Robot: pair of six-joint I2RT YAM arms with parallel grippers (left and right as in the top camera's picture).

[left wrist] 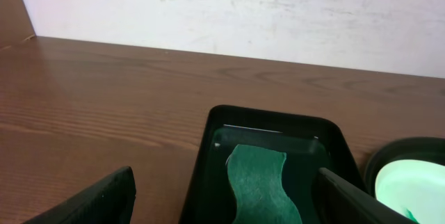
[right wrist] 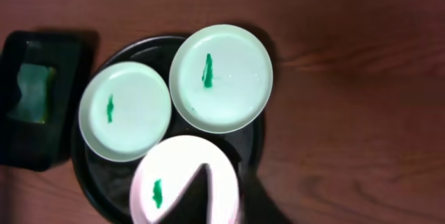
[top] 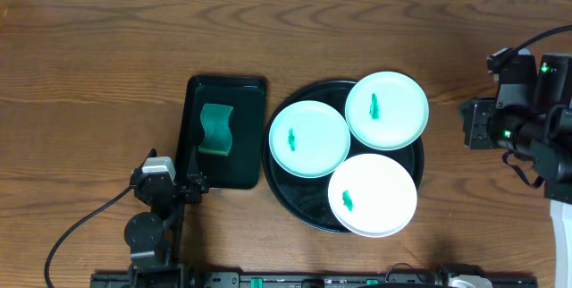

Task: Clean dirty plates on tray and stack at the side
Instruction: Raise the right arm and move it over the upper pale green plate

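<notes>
Three plates lie on the round black tray (top: 295, 190), each with a small green smear in the middle. One mint plate (top: 309, 139) is at the left, another mint plate (top: 387, 110) at the far right, and a white plate (top: 373, 194) at the near right, over the rim. The right wrist view looks down on the same plates (right wrist: 221, 78) from high up. My right gripper (right wrist: 229, 186) shows there only as blurred dark fingers over the white plate (right wrist: 174, 182). My left gripper (left wrist: 224, 177) is open and holds nothing, well above the near end of the rectangular tray.
A rectangular dark green tray (top: 192, 154) left of the black tray holds a wavy green sponge (top: 215, 130). The right arm (top: 518, 118) hangs over the table's right edge. The left arm base (top: 147, 230) stands at the near left. A white wall closes off the far side.
</notes>
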